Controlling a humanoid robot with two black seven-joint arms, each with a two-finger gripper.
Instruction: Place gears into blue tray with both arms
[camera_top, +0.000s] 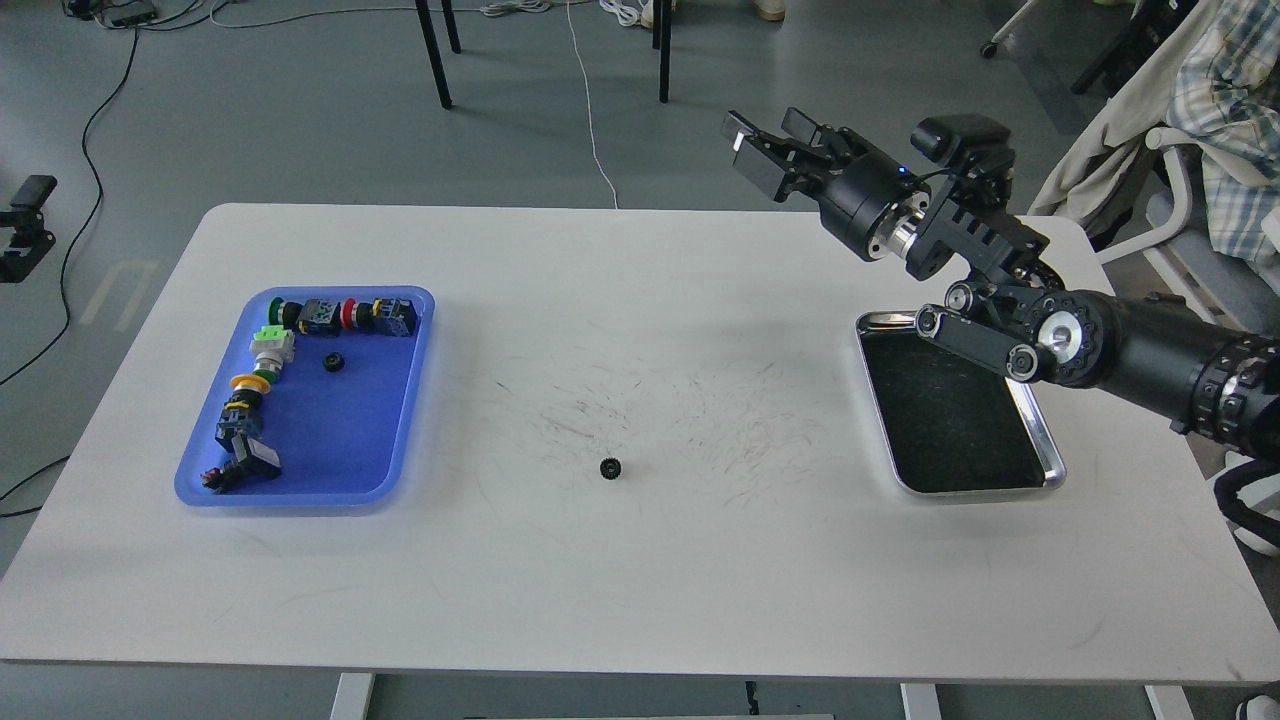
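**Lone gear waits mid-table as right arm hangs high and empty**

At the far left edge, a small black object (22, 228), possibly the left gripper, is too little in view to tell whether its fingers are spread or pressed together. Right of it, the blue tray (400, 400) lies on the white table (640, 580), with a row of colourful push-button switches (340, 314) along its far and left sides and one gear in the tray (333, 362) resting on the bare blue floor just beside them. To the right of the blue tray, well apart from its rim, a second gear on the table (611, 467) lies alone amid dark scuff marks. Farther right again, the right gripper (768, 135) is raised over the table's far edge, its fingers spread and holding nothing; below its arm sits the steel tray (1040, 478) with black lining, which appears bare.

The loose gear lies well below and to the left of the spread fingers, between the blue tray and the steel tray, touching neither. The gear is tiny and flat to the surface, so a descent slightly off centre could likely nudge it away or pinch only air, and a weak pinch might drop it short of the blue tray's rim.
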